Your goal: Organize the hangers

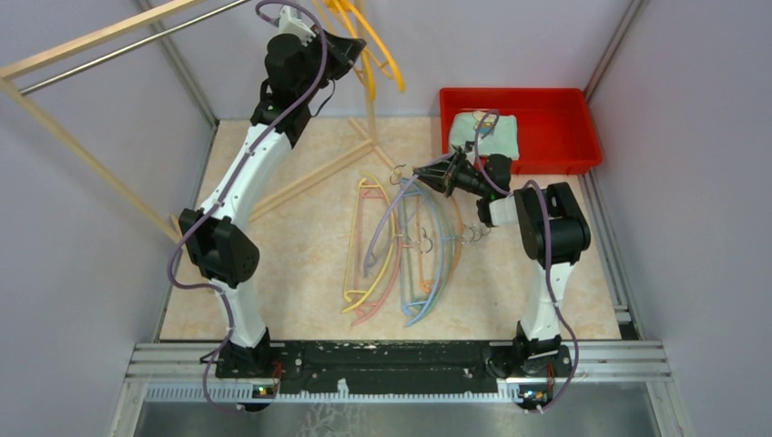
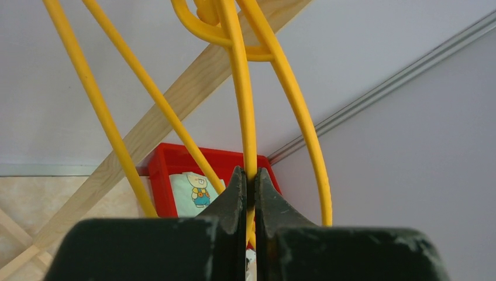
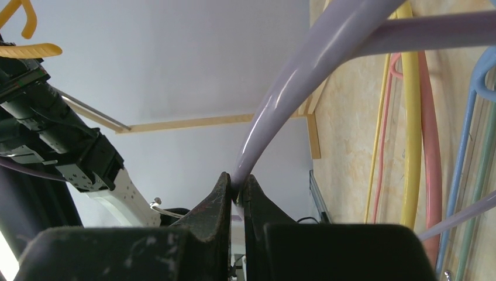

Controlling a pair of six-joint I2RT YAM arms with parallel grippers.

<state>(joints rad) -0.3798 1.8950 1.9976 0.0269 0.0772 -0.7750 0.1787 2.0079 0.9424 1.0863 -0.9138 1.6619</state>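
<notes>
Left tool (image 2: 250, 181): raised high, jaws pinched almost fully together on one thin bar of the yellow hanger (image 2: 243, 105), which runs straight up out of the tips. More yellow bars hang just beside it on either side. The hook is above the tool and out of my wrist view, so I cannot tell whether it sits on the rail (image 1: 137, 44). My judgement: confirm the hook bears on the rail before releasing. Then open slowly, so the hanger doesn't swing into its neighbours or knock the wooden frame (image 2: 175, 111) behind it.

Between and below both tools: loose hangers (image 1: 401, 259) lie overlapping on the surface (image 1: 300, 300). They are yellow, pink, blue, green and orange.

Right tool (image 3: 236, 182): low over the pile, jaws clamped on the purple hanger (image 3: 281, 99). The grip is on its curved arm, and the rest arcs up and ahead of the tips. My judgement: the grip looks off-centre, so expect tilt. Lift slowly and straight, and watch that it doesn't drag a neighbour along. Red tray (image 1: 555, 168) sits behind this tool, apart from the pile.
</notes>
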